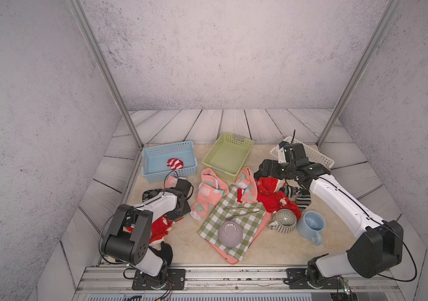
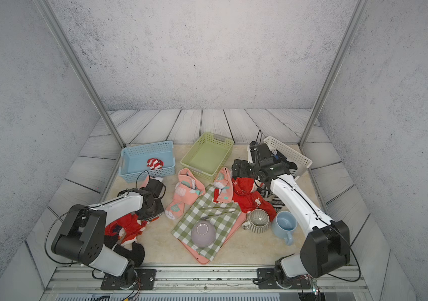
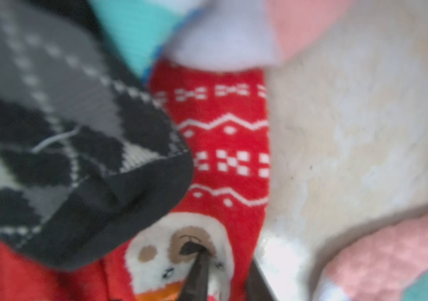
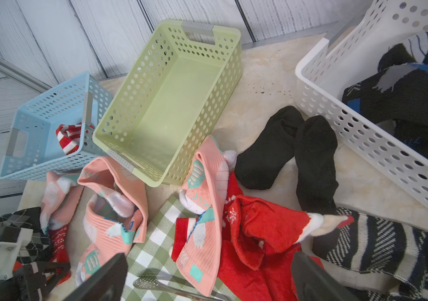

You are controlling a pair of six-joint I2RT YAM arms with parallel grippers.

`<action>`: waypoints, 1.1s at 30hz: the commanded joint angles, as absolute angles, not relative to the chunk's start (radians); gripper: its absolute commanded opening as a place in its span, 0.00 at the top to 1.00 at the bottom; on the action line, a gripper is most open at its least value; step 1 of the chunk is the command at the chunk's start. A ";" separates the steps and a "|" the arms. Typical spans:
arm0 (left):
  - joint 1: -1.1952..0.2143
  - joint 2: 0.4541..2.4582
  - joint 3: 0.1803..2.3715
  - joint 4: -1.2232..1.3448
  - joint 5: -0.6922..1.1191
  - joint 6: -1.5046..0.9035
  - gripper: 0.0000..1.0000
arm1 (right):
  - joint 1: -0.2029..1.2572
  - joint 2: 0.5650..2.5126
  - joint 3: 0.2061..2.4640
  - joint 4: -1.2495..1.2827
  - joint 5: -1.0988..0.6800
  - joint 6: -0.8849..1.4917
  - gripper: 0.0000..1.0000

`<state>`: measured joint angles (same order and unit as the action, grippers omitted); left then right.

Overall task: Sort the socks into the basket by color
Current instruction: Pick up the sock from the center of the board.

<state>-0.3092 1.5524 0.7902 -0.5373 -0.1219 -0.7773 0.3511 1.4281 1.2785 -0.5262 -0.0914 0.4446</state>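
We saw the left gripper closing on a red sock with white zigzag prints, at a printed face. A grey-black diamond sock lay partly over this sock. This spot was to the left of the green basket and nearer to the robot.

The right gripper had its jaws wide apart and held nothing. It hung just to the right of the green basket, above a pink sock and a heap of red socks.

2 black socks lay between the green basket and the white basket. Left of the green basket, the blue basket held 1 red-striped sock. More pink socks lay against the green basket's front wall.
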 commanded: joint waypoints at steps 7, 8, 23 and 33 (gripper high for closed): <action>-0.343 1.481 0.781 -0.523 -0.067 -0.759 1.00 | 0.349 1.390 1.271 -0.542 -0.063 0.431 0.01; -0.351 1.459 0.793 -0.535 -0.072 -0.750 1.00 | 0.349 1.387 1.271 -0.543 -0.064 0.431 0.01; -0.403 1.227 1.103 -0.697 -0.045 -0.596 1.00 | 0.350 1.355 1.238 -0.561 -0.089 0.433 0.01; -0.385 1.334 1.444 -0.739 -0.123 -0.426 1.00 | 0.351 1.341 1.212 -0.565 -0.100 0.433 0.01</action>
